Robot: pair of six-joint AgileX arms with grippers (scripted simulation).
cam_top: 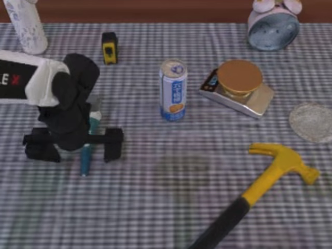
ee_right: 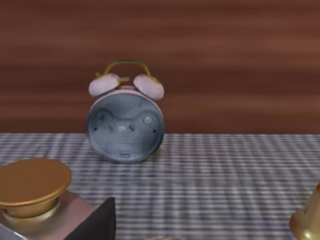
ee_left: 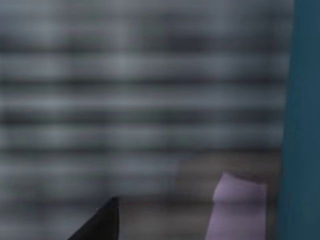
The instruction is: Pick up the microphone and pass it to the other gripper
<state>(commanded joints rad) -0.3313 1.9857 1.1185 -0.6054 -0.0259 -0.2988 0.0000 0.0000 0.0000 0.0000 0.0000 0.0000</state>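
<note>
Top view shows our left gripper (cam_top: 87,141) down over the microphone (cam_top: 87,155), which lies on the checked table (cam_top: 155,197) at its left side; fingers spread either side of the teal handle, not visibly pinching it.

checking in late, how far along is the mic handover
Early. The left gripper is down over the teal-handled microphone, which lies on the checked cloth; whether it has a grip cannot be told. Lifting and passing remain. The right gripper shows only as a fingertip near the gold-topped scale.
</note>
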